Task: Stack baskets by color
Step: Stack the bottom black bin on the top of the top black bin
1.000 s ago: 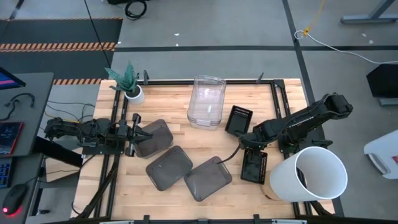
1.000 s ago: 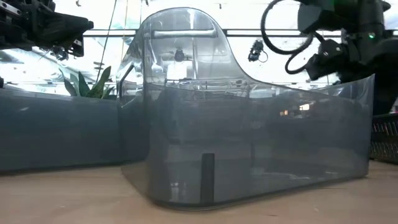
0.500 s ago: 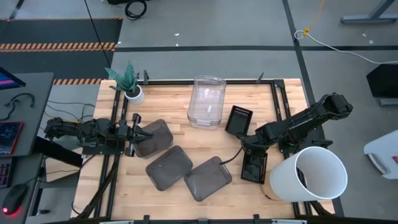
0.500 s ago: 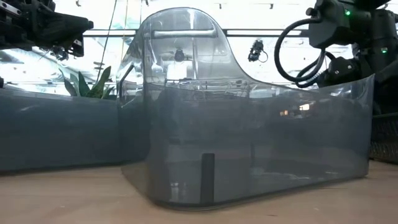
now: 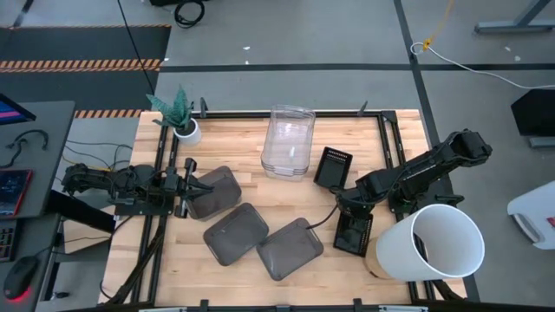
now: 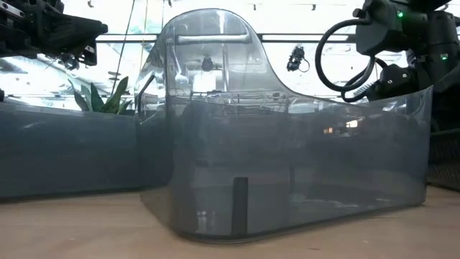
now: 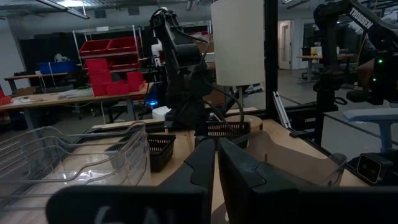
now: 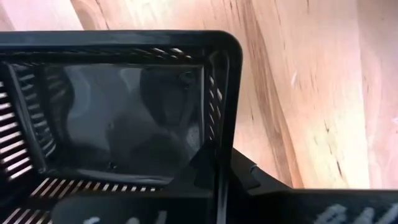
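My right gripper (image 5: 349, 212) points down over a black perforated basket (image 5: 354, 234) at the table's right and is shut on it. A second black basket (image 5: 333, 166) lies farther back. Clear baskets (image 5: 288, 143) sit nested at the far middle. Three smoky grey baskets (image 5: 212, 191) (image 5: 236, 232) (image 5: 290, 249) lie flat on the wood from left to middle. My left gripper (image 5: 189, 185) hangs level and shut at the left, over the leftmost grey basket's edge. My right gripper pinches one wall of the black basket (image 8: 219, 143) at its far end, one finger (image 8: 199, 177) inside the basket and one finger (image 8: 255, 180) outside. The fingers come from above, pointing down. The basket rests flat on the table.
A lamp with a large white shade stands upright at the near right, close to the held basket. A small white plant pot (image 5: 186, 130) stands at the far left. Black frame rails (image 5: 395, 147) run along the table's sides.
My right gripper has sunk a little toward the table's near edge onto the black basket's far end, and its fingers have closed on the wall. The basket has stayed where it was.
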